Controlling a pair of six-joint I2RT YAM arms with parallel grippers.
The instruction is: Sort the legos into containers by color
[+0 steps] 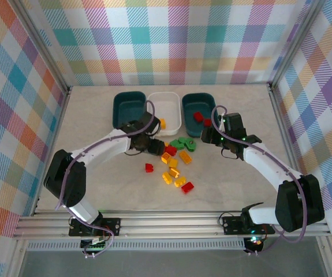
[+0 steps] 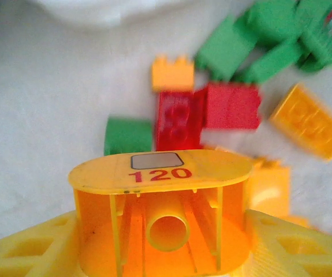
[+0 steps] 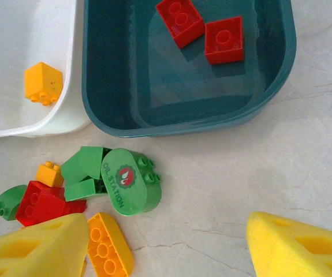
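Observation:
My left gripper [image 2: 163,245] is shut on an orange-yellow oval brick [image 2: 161,173] marked "120", just short of the loose pile [image 1: 174,158] of red, yellow and green legos. Beyond it lie a green brick [image 2: 127,135], red bricks [image 2: 174,121] and a small orange one [image 2: 172,74]. My right gripper [image 3: 166,248] is open over bare table, near a green "OIL STATION" brick [image 3: 130,180] and an orange rectangular brick [image 3: 109,252]. The right teal bin [image 3: 269,109] holds two red bricks [image 3: 224,39]. The white bin [image 3: 15,127] holds one yellow brick [image 3: 42,82].
The left teal bin [image 1: 130,108] stands beside the white bin [image 1: 164,111] and the right teal bin [image 1: 197,112] in a row at the back. A lone red brick [image 1: 149,167] and another [image 1: 187,187] lie nearer the arms. Checked walls enclose the table.

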